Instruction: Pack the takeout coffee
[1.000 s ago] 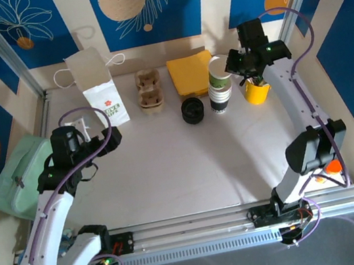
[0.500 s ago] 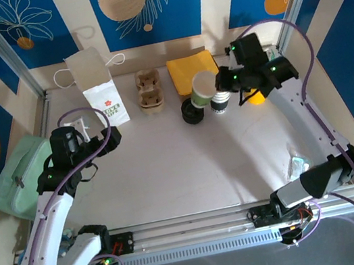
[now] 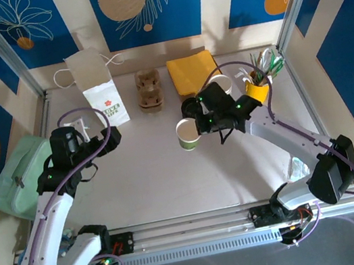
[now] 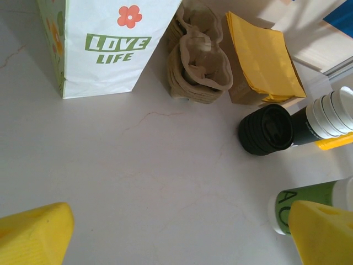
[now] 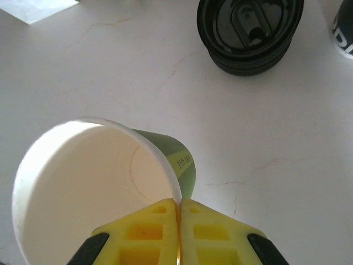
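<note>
Pale bench [image 3: 156, 170]. My right end effector [image 5: 178, 207] clamped on unlidded paper cup [image 5: 83, 187] rim, placing step, I judge; left end effector [image 4: 176, 234] apart. Next: stand cup upright, cap from black lids [image 5: 249, 30].

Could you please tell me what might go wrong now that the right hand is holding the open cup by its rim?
The right hand pinches only the thin rim of the paper cup, so the wall may buckle or the cup may slip. With no lid on, the light cup could topple once released. The stack of black lids sits close by, so the right arm might knock it.
</note>
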Tool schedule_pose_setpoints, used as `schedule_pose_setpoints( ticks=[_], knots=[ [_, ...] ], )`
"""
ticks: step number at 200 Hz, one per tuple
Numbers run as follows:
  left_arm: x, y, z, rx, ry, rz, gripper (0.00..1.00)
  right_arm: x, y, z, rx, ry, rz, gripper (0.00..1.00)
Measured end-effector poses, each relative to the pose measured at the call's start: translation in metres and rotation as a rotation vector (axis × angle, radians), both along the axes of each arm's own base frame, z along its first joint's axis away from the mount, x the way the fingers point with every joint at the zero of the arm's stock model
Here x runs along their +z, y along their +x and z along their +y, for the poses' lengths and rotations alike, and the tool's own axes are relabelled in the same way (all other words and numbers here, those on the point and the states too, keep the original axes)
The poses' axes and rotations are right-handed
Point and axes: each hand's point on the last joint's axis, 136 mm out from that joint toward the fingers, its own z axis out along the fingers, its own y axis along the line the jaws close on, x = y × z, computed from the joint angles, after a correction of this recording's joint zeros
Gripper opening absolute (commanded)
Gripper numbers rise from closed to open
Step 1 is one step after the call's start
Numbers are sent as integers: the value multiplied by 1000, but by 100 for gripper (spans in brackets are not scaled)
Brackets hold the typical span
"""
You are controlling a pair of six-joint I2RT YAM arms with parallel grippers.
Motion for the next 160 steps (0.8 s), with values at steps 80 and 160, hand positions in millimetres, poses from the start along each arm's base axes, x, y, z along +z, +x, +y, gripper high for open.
schedule_pose_setpoints(
  ticks=[80, 160],
  knots=[
    [-3, 0, 0, 0, -3, 8, 99, -45, -6, 20, 35, -46, 36, 7],
    [-4, -1, 0, 0, -3, 9, 99, -69, -18, 24, 45, -76, 79, 10]
  ],
)
